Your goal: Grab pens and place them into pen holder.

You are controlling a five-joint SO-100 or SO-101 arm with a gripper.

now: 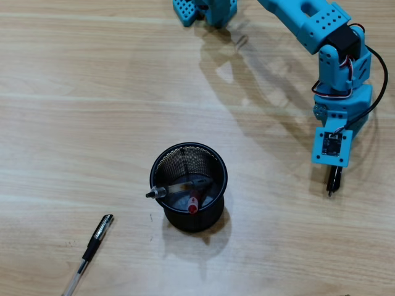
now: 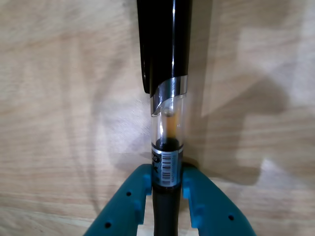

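A: Risk from here? The gripper (image 2: 166, 184) pinches the black pen with silver band (image 2: 165, 73) low on its barrel; most of its length sticks out beyond the fingers, so it could swing or clip the pen holder (image 1: 189, 219) rim.

B: The overhead view shows the holder well apart, a clear-grey click pen (image 1: 179, 187) and red pen (image 1: 193, 205) inside, and a black-capped stick pen (image 1: 89, 251) on the table. The grip is probably firm; only the wrist view shows it.
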